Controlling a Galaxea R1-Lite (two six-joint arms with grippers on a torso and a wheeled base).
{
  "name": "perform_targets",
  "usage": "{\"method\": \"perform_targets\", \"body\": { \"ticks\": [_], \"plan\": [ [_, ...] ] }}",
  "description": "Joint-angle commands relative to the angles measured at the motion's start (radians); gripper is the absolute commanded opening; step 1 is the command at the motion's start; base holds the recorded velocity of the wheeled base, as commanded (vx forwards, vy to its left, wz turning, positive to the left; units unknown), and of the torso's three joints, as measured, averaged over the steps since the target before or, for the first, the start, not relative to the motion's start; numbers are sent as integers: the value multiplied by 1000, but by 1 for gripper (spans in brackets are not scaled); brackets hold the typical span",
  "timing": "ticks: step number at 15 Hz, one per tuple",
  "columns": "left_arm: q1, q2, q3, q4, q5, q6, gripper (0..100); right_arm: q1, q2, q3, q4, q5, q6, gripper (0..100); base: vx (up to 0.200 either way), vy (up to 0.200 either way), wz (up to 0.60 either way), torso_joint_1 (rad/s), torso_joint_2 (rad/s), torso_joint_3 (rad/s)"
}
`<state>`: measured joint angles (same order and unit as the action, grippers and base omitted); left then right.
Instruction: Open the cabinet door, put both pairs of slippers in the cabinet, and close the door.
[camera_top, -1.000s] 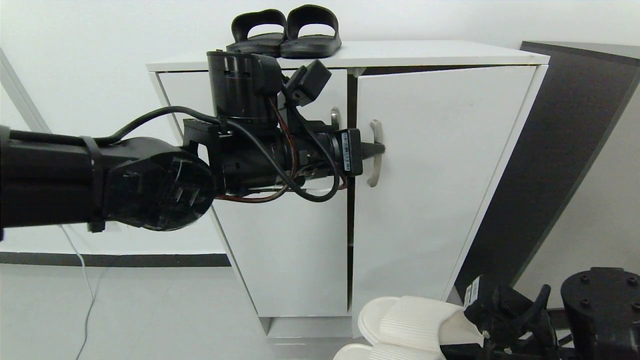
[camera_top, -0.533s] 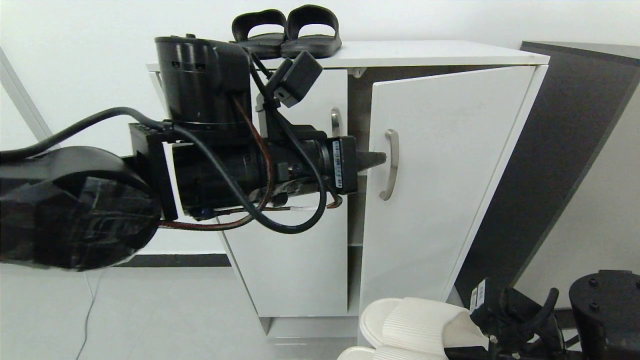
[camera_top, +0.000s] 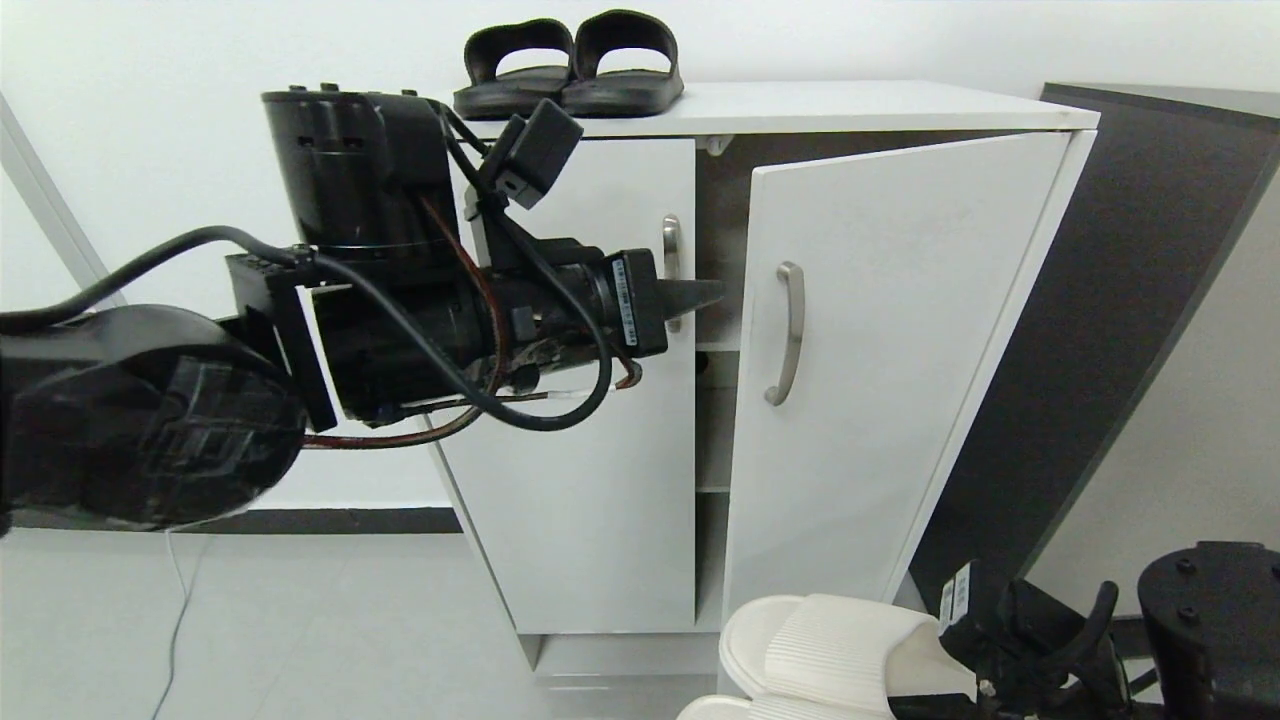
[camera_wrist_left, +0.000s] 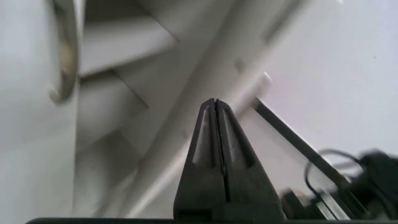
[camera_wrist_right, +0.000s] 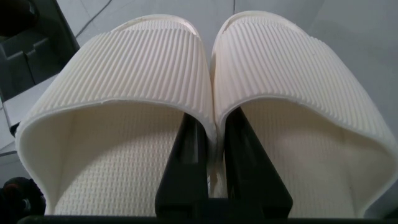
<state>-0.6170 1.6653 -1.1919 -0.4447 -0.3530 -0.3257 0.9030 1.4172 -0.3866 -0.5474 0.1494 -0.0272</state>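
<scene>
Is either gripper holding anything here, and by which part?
The right gripper pinches the white slippers by their touching inner strap edges, one finger inside each. The left gripper is shut, holding nothing.

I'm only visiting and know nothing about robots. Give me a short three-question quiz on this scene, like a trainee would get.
1. True or false: the black slippers lie on top of the cabinet.
2. What is the right gripper shut on? A) the white slippers B) a cup C) nothing
3. Fill in the blank: the cabinet's right door stands partly ____.

Key: 1 true. 2 A. 3 open.
</scene>
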Motion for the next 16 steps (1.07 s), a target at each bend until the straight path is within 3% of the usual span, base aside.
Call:
{"method": "perform_targets", "body": {
  "ticks": [1, 6, 9, 10, 12, 14, 16],
  "plan": [
    [19, 113, -69, -28, 5, -1, 0, 1, -1, 9, 0, 3, -7, 0, 0, 0, 0, 0, 0, 0],
    [19, 179, -101, -45, 9, -1, 0, 4, 3, 14, 3, -1, -7, 0, 0, 0, 0, 0, 0, 0],
    [0, 185, -95, -46, 11, 1, 0, 19, 11, 25, 4, -1, -7, 0, -200, 0, 0, 2, 2, -1],
    [-17, 180, -87, -48, 11, 1, 0, 24, 9, 26, 3, 1, -7, 0, -200, 0, 0, 2, 7, -2],
    [-109, 146, -31, -108, 17, 2, 0, 68, -3, 31, 3, -2, -8, 0, -200, 0, 0, 0, 2, -2],
    [-199, 136, -8, -166, 80, 4, 0, 108, -34, 40, 6, -4, -10, 0, -200, 0, 0, 5, 5, 2],
    [-201, 137, -9, -169, 85, 5, 0, 108, -32, 41, 4, -4, -10, 0, -100, 0, 0, 1, 1, 1]
  ]
}}
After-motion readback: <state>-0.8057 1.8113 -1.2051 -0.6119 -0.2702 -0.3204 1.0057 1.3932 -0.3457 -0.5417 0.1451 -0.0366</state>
